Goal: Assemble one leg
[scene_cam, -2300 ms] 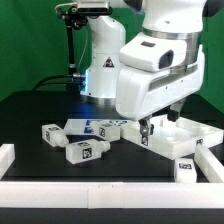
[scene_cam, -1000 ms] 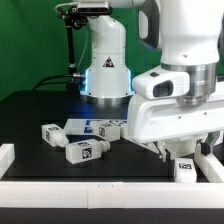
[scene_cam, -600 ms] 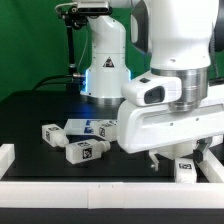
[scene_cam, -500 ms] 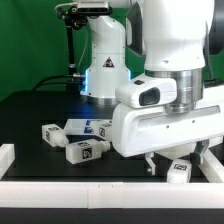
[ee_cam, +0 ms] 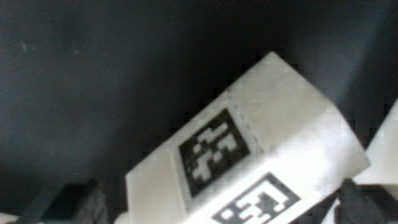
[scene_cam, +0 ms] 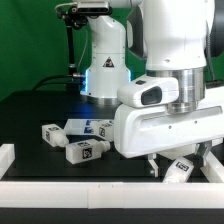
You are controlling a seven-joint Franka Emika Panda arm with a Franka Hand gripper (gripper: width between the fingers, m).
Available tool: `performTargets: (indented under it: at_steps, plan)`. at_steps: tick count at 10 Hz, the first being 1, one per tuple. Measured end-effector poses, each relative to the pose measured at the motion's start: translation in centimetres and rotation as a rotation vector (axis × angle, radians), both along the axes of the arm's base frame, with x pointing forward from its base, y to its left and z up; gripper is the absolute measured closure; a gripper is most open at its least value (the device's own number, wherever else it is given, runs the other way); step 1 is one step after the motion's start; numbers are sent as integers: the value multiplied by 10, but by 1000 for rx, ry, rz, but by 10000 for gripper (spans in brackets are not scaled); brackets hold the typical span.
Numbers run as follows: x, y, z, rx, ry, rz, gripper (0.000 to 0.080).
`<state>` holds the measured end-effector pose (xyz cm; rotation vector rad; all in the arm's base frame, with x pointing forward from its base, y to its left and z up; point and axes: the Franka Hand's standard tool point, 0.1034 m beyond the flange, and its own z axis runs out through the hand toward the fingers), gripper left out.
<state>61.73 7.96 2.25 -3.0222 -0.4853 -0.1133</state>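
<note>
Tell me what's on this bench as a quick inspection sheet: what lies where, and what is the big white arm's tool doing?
Surface: black table enclosed by a white rim.
Job's things: tilted leg under the arm, at the exterior view's right; two loose legs, the rear leg and the front leg, at the exterior view's left.
Clutter: marker board lying flat behind the loose legs.
Grippers: tool sits low with a finger on either side of the tilted leg; it is open, not gripping.
Cables: black cable running behind the arm's base.
Surroundings: green backdrop.
</note>
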Motion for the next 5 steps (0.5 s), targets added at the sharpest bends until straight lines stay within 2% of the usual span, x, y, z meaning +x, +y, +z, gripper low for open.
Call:
performTargets:
  at_steps: [2, 5]
  plan:
    - [-1, -1, 1, -1, 2, -1, 150]
    - [-2, -3, -6, -1, 7, -3, 150]
